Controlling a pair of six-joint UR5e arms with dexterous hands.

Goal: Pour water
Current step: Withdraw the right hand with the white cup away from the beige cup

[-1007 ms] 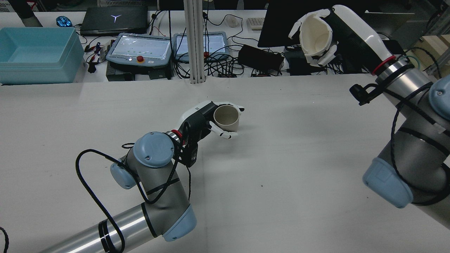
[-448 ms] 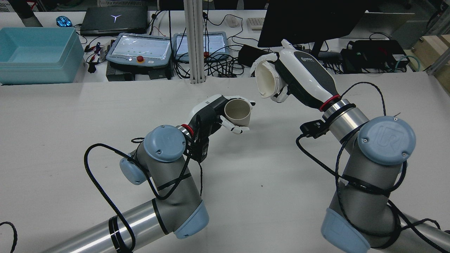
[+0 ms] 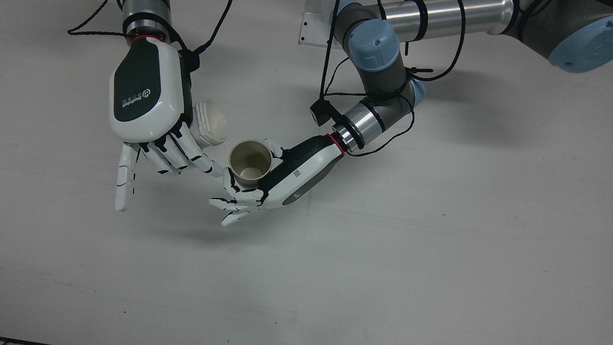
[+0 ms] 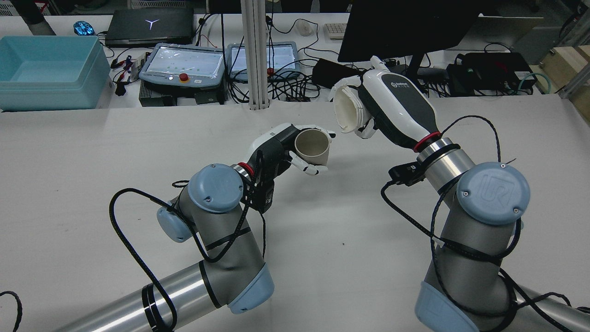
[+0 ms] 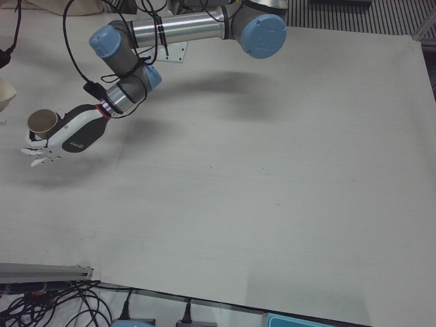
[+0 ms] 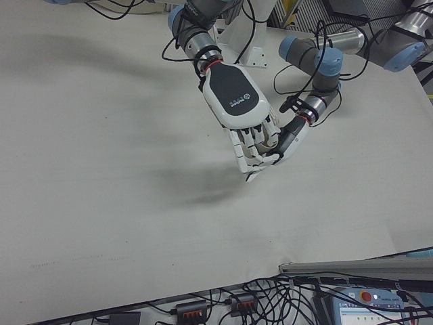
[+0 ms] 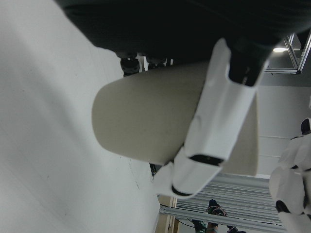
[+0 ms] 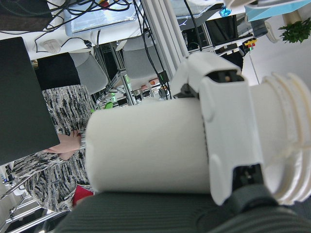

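Observation:
My left hand (image 4: 276, 152) is shut on a beige cup (image 4: 312, 146), held upright and well above the table near its middle. From above, the beige cup (image 3: 250, 160) looks empty in the left hand (image 3: 282, 179). My right hand (image 4: 396, 110) is shut on a white ribbed cup (image 4: 345, 109), tipped on its side with the mouth facing the beige cup, slightly higher and to its right. The front view shows the white cup (image 3: 210, 123) under the right hand (image 3: 148, 100), a small gap from the beige rim. No water is visible.
Behind the table's far edge stand a blue bin (image 4: 46, 69), two teach pendants (image 4: 184, 64), a white post (image 4: 256, 55), a monitor (image 4: 405, 27) and tangled cables. A person in patterned clothing (image 8: 68, 121) sits beyond the table.
The right arm swung from the back right corner to the centre, bringing the white cup beside the beige cup. The left hand lifted the beige cup slightly, up and to the right.

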